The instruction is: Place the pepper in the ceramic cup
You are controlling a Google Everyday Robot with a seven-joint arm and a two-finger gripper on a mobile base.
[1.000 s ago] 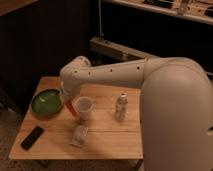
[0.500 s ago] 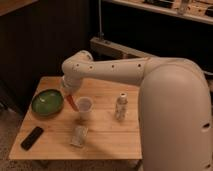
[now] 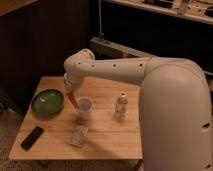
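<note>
The white ceramic cup (image 3: 85, 106) stands upright near the middle of the wooden table (image 3: 105, 137). The red-orange pepper (image 3: 73, 99) hangs tilted just left of the cup's rim, held from above by my gripper (image 3: 69, 90). The gripper sits at the end of the white arm, above and left of the cup, between the cup and the green bowl. The pepper's lower tip points towards the cup's rim.
A wide green bowl (image 3: 47, 102) is at the table's left. A slim whitish bottle (image 3: 120, 106) stands right of the cup. A black phone-like object (image 3: 32, 137) lies front left. A small packet (image 3: 79, 135) lies in front of the cup.
The gripper with the pepper has risen and moved slightly, bringing the pepper up beside the cup's rim. The cup, bowl and bottle have not moved.
</note>
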